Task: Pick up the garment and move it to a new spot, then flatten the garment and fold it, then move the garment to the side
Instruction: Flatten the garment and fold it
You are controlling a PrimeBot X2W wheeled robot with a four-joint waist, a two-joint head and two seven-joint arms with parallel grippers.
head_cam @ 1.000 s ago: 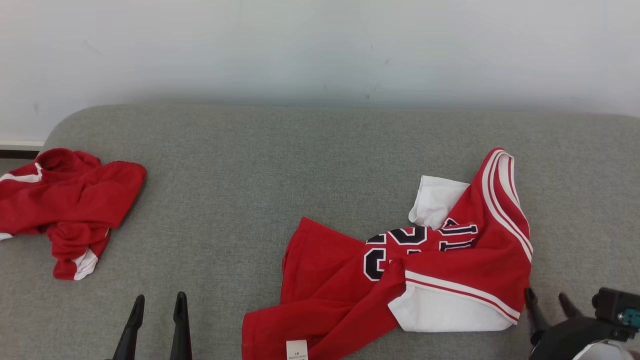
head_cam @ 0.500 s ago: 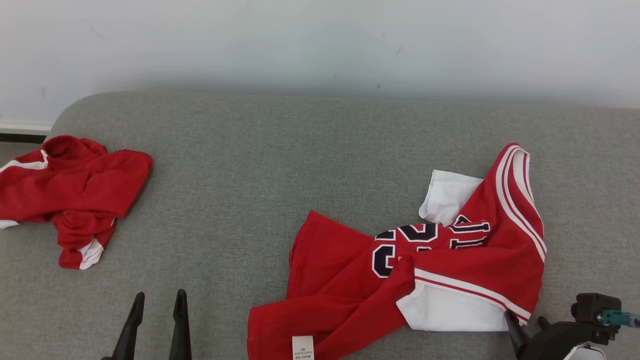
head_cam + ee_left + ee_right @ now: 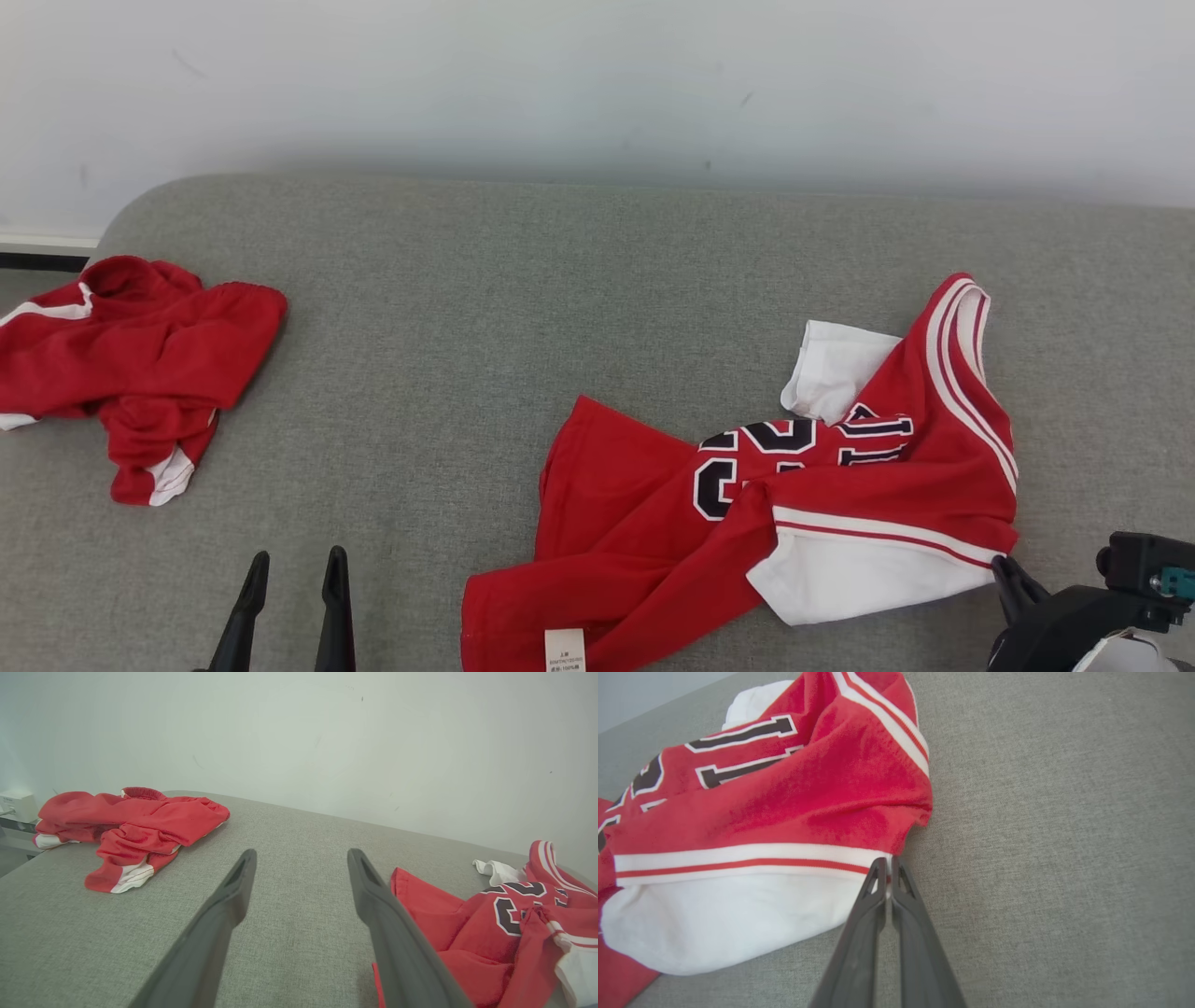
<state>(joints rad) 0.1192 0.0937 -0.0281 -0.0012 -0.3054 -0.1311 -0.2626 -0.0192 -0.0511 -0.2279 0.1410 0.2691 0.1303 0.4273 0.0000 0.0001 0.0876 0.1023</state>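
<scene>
The red jersey (image 3: 840, 495) lies crumpled on the right half of the grey padded surface (image 3: 523, 308), towards its near edge. Its white sleeves are in view and a care label (image 3: 563, 651) shows at the near hem. The right gripper (image 3: 888, 877) is clenched on the jersey's near right corner, with a sliver of the striped trim (image 3: 738, 863) pinched between its tips. The left gripper (image 3: 296, 560) hangs with its jaws spread wide, grasping nothing, over bare surface to the left of the jersey.

The jersey looks like a light, limp knit. Lifted by one corner it would probably sag and trail in a bunch. The trim band seems doubled and firmer, so it is a surer hold than the single red cloth. A second hold on the far hem would help spread it flat.

The right wrist view shows the pinch up close, whereas in the head view the gripper merely meets the jersey's edge. The head view gives the whole sprawl, and a second red garment (image 3: 140, 373) heaped far to the left, well apart.
</scene>
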